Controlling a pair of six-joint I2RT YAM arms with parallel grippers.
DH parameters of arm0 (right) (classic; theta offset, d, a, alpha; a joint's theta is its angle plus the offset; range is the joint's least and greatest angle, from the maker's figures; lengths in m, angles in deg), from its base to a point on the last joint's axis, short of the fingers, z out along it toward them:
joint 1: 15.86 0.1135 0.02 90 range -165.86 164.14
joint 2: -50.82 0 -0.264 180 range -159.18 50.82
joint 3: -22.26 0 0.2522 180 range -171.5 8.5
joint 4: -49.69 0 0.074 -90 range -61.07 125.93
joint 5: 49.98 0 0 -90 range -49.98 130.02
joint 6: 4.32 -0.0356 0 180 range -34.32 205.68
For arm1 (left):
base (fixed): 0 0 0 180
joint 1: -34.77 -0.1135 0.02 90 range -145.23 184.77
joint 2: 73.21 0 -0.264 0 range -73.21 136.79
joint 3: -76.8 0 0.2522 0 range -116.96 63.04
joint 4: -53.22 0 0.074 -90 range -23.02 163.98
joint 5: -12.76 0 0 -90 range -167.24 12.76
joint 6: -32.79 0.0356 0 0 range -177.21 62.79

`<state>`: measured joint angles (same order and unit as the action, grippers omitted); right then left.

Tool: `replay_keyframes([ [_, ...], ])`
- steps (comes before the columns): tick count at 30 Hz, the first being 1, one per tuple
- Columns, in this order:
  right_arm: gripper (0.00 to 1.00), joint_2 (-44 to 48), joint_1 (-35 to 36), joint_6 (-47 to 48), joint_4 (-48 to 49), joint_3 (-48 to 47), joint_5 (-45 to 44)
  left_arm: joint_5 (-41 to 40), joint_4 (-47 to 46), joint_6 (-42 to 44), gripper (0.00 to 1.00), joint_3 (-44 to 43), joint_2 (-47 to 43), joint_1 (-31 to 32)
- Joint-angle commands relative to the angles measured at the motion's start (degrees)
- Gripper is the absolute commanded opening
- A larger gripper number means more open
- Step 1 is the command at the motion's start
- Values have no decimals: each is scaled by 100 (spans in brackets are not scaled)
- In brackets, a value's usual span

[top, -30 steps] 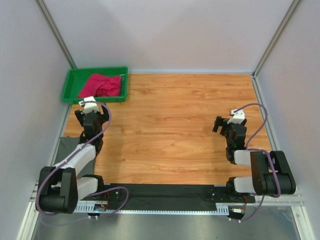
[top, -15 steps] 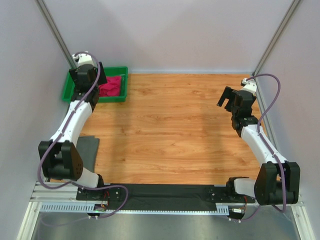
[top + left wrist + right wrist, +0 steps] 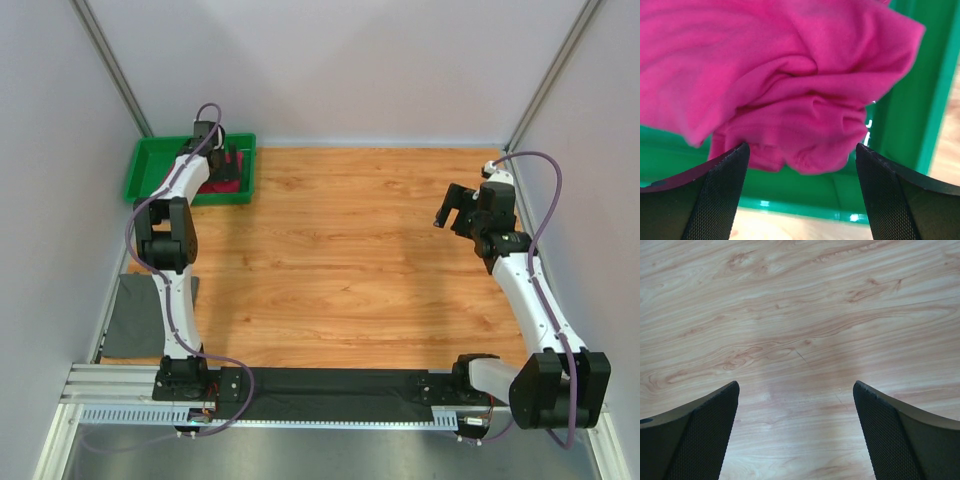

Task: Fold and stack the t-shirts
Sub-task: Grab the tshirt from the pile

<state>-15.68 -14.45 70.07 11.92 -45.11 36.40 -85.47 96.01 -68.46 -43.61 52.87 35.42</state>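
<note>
One crumpled magenta-pink fabric t-shirt (image 3: 790, 85) lies bunched in the green plastic tray (image 3: 900, 130). Soft, light and limp, it should sag; a raised fold suits pinching. The left gripper (image 3: 801, 165) hovers over it, spread wide, empty; the right gripper (image 3: 796, 400) gapes empty above the wooden table (image 3: 800, 315).

Overhead camera looks down on the whole table (image 3: 350, 260), green tray (image 3: 146, 162) at far left. Left wrist camera peers close into that tray — its pink t-shirt (image 3: 790, 75) shared with the overhead. Right wrist camera faces table, well right of the tray.
</note>
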Motion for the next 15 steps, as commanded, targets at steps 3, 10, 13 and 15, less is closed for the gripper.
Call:
replay_keyframes([
  [3,96,155,-27,-55,-183,-308,265,-100,270,0,89,-822,329,-177],
  [10,91,128,-18,-249,-429,-581,590,305,278,-193,0,-1516,470,-293],
  [13,90,225,-27,-319,-516,-642,669,410,234,-421,0,-1587,233,-293],
  [15,90,295,-18,-371,-622,-730,730,340,321,-641,0,-1639,-83,-276],
])
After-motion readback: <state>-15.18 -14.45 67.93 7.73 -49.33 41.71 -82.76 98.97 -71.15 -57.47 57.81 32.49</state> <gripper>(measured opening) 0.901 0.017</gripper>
